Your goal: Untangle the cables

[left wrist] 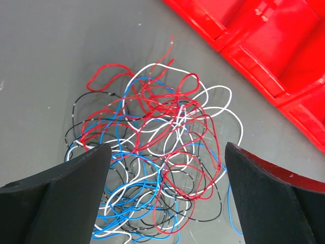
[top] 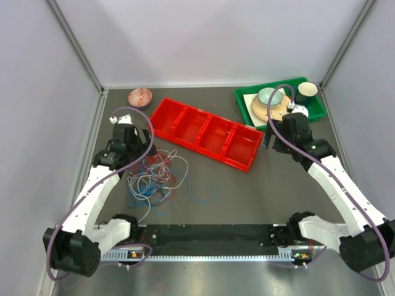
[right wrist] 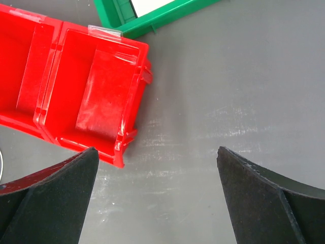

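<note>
The cables point(top: 154, 176) lie in a loose tangle of thin red, white, blue and black wires on the grey table, left of centre. A single blue loop point(top: 202, 192) lies apart to the right of the tangle. My left gripper point(top: 144, 154) hovers over the tangle's upper left edge. In the left wrist view the cables point(left wrist: 152, 152) fill the space below and between the jaws, and the left gripper point(left wrist: 167, 147) is open, holding nothing. My right gripper point(top: 272, 143) hangs open over bare table beside the red tray's right end, and in its wrist view the right gripper point(right wrist: 156, 150) is empty.
A red tray point(top: 197, 150) with several empty compartments lies diagonally behind the cables, seen as red tray point(left wrist: 264, 61) and red tray point(right wrist: 76, 96). A green tray point(top: 315, 111) with bowls and a plate sits back right. A reddish bowl point(top: 140, 97) stands back left. A black rail point(top: 210, 234) spans the near edge.
</note>
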Robot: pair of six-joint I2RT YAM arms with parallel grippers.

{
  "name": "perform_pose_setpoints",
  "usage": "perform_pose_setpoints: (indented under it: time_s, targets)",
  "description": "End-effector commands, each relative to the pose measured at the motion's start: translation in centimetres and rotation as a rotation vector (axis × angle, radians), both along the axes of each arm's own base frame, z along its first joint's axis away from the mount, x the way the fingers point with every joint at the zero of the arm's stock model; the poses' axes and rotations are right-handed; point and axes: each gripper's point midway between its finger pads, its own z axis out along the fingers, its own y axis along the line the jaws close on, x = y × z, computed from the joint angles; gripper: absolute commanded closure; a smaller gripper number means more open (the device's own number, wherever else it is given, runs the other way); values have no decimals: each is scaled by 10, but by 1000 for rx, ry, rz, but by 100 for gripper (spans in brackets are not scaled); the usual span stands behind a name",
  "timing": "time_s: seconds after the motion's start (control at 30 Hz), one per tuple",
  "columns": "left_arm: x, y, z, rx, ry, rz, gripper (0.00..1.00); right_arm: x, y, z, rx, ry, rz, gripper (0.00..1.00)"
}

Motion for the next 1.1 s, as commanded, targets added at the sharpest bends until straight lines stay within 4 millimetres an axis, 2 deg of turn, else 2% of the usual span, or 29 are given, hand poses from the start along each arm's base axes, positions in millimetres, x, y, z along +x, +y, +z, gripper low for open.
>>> perform_pose_setpoints:
  time_s: [0.0, 0.13, 0.37, 0.53, 0.6, 0.63, 0.77, 0.83, 0.93, 1.07]
  targets:
    - [5, 8, 7, 5, -24, 67, 1, 2, 1, 14, 20, -62, -6, 1]
    - [6, -3, 4, -34, -6, 18, 1, 2, 1, 13, 24, -59, -8, 1]
    - [4, -11, -29, -65, 182, 51, 1, 1, 6, 9, 44, -47, 7, 1]
    - [9, -29, -36, -106, 174, 65, 1, 0, 8, 8, 57, -44, 16, 1]
    - [13, -27, -38, -56, 166, 92, 1, -1, 10, 7, 63, -42, 25, 1]
    - [13, -34, -39, -46, 164, 87, 1, -1, 10, 6, 63, -42, 26, 1]
    - [20, -33, -56, -3, 189, 146, 2, 0, 14, 5, 72, -40, 36, 1]
    - [21, -24, -65, 34, 202, 198, 2, -1, 14, 6, 77, -43, 40, 1]
    - [26, -21, -73, 49, 184, 213, 6, -2, 13, 5, 75, -45, 40, 1]
    - [35, -32, -82, 19, 176, 177, 22, -2, 14, 2, 74, -39, 42, 1]
